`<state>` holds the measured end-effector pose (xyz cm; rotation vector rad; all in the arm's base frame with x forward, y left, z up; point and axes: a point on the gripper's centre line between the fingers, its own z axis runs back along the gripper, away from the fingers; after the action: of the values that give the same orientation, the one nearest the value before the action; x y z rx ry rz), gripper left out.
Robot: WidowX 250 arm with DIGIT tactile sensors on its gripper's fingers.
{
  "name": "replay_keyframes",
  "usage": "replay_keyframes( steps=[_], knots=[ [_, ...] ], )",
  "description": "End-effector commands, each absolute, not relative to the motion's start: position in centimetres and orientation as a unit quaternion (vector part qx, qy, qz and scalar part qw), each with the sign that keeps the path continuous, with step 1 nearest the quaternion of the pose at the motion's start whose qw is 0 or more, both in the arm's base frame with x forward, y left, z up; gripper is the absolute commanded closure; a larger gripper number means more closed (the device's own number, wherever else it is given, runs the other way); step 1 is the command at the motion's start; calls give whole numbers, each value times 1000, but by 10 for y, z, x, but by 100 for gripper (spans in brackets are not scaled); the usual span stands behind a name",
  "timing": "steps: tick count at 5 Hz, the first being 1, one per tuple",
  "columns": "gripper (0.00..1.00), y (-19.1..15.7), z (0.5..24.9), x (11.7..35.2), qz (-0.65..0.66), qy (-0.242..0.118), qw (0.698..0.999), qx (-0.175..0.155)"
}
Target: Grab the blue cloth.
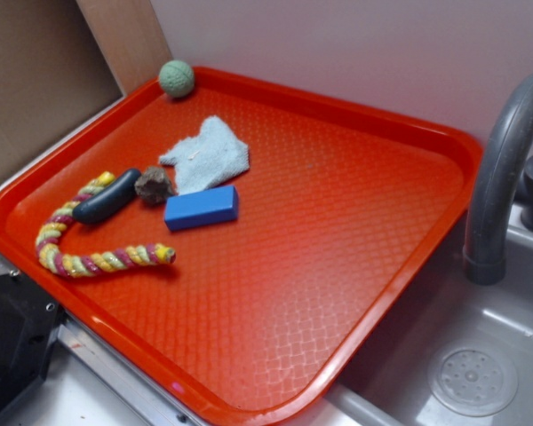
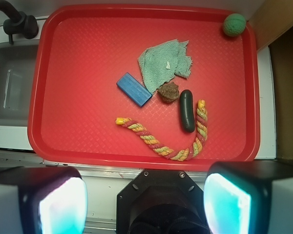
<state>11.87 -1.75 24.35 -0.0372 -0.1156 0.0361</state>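
The tool [image 2: 145, 200] hung high off the tray's [image 2: 88, 146] near edge, fingers spread and empty. The approach had not begun, by my reading. The blue cloth [image 2: 162, 64] lay mid-tray toward the far edge, touching the blue block [image 2: 134, 89]; next, descend over its free side.

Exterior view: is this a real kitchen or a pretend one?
Probably a pretend kitchen: a grey plastic-looking faucet bends over a small sink with a drain, and a red tray of toys lies beside it.
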Motion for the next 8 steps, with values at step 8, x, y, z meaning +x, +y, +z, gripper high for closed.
replay_keyframes(
  steps=[8],
  knots=[
    [0, 17, 79, 260, 5, -56, 998, 10]
  ],
)
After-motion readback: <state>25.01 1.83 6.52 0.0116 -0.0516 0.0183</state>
